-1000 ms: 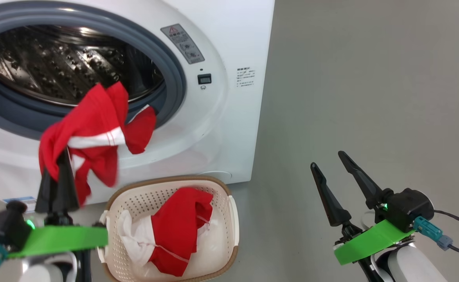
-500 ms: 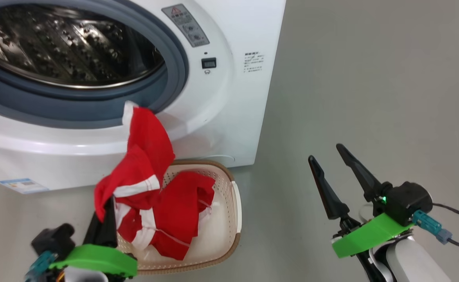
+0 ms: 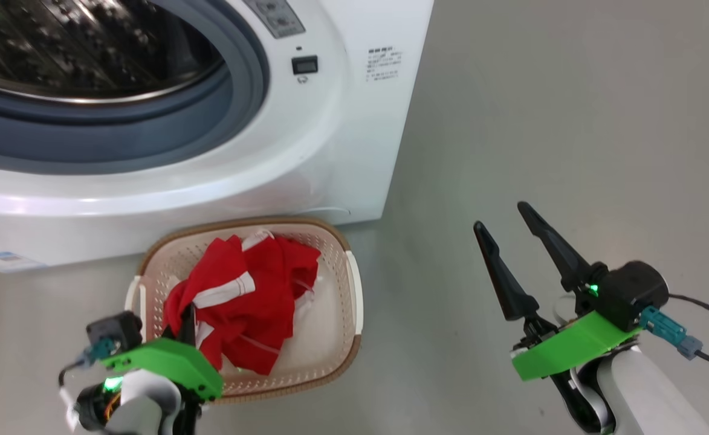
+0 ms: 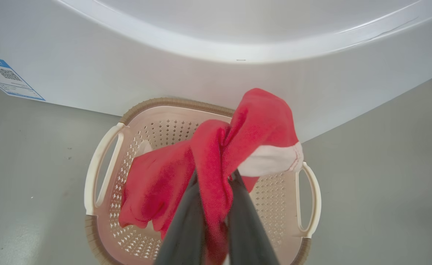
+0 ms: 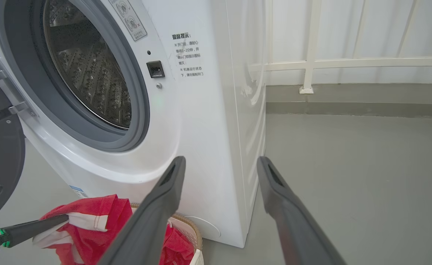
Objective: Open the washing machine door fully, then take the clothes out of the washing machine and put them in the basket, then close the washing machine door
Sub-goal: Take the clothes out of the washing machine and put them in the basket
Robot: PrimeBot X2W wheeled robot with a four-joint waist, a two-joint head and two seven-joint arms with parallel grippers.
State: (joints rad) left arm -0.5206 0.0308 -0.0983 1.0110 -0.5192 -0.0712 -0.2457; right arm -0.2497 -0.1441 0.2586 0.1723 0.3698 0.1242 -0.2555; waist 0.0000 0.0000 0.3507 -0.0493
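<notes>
The white washing machine [image 3: 330, 145] stands with its mouth uncovered, and the part of the steel drum [image 3: 88, 48] that I see is bare. Its black washing machine door [image 5: 0, 154] is swung open at the left of the right wrist view. Below the machine sits the cream basket [image 3: 354, 284] holding red-and-white clothes [image 3: 257, 296]. My left gripper [image 3: 186, 320] is low over the basket's near left side, shut on a red garment [image 4: 252, 125] that drapes over its fingers [image 4: 186, 221]. My right gripper [image 3: 501, 217] hovers open and empty over the floor to the right of the basket.
A blue label [image 3: 0, 261] sticks to the machine's lower left front. Grey floor [image 3: 572, 121] stretches free to the right of the washer. A white railing [image 5: 311, 62] and a wall stand behind. A cable [image 3: 705, 356] trails from my right wrist.
My left gripper has carried the red garment from the drum's mouth down to the basket. The head camera has tilted downward. My right gripper has kept its place, open.
</notes>
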